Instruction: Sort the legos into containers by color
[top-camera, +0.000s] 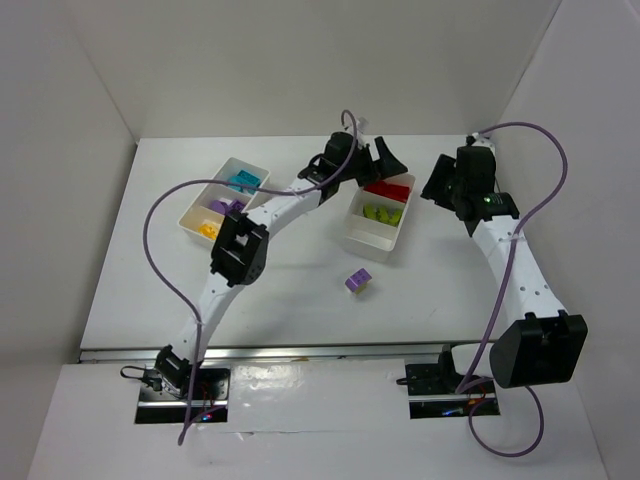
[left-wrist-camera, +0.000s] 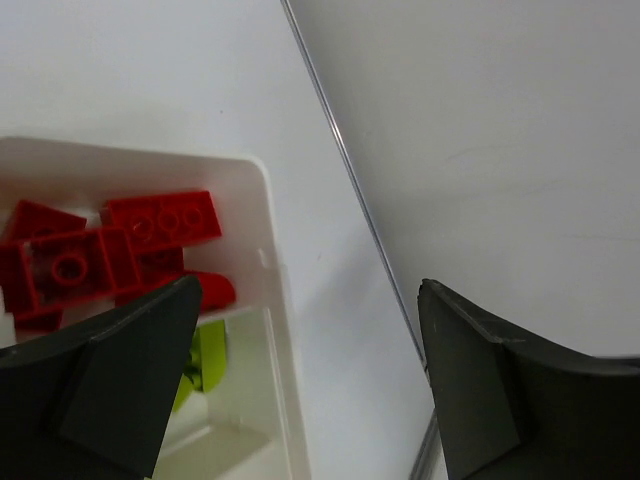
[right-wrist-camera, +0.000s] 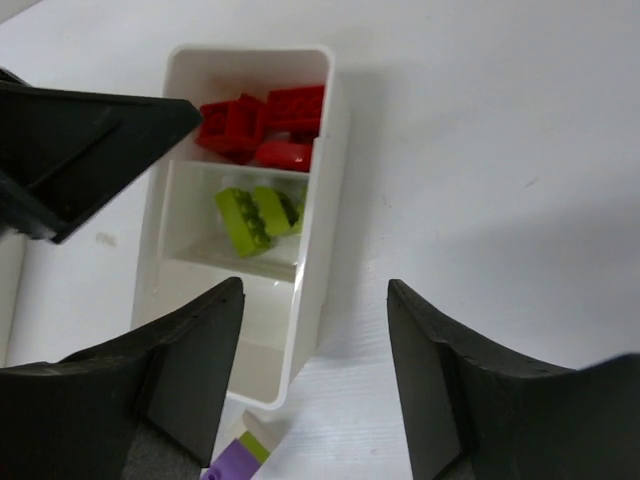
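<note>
The right white tray (top-camera: 352, 240) holds red bricks (top-camera: 386, 188) in its far compartment and lime green bricks (top-camera: 381, 213) in the middle one. The left white tray (top-camera: 192, 212) holds cyan (top-camera: 243, 180), purple (top-camera: 224, 207) and yellow (top-camera: 208, 230) bricks. A purple and lime cluster (top-camera: 357, 282) lies on the table in front of the right tray. My left gripper (top-camera: 384, 160) is open and empty above the right tray's far end; its view shows the red bricks (left-wrist-camera: 100, 255). My right gripper (top-camera: 438, 182) is open and empty, just right of that tray (right-wrist-camera: 312, 290).
White enclosure walls stand behind and on both sides; the back wall's base runs close past the left gripper (left-wrist-camera: 345, 160). Purple cables loop above both arms. The right wrist view shows the left gripper's finger (right-wrist-camera: 80, 140) over the red bricks (right-wrist-camera: 260, 125) and the lime bricks (right-wrist-camera: 255, 215).
</note>
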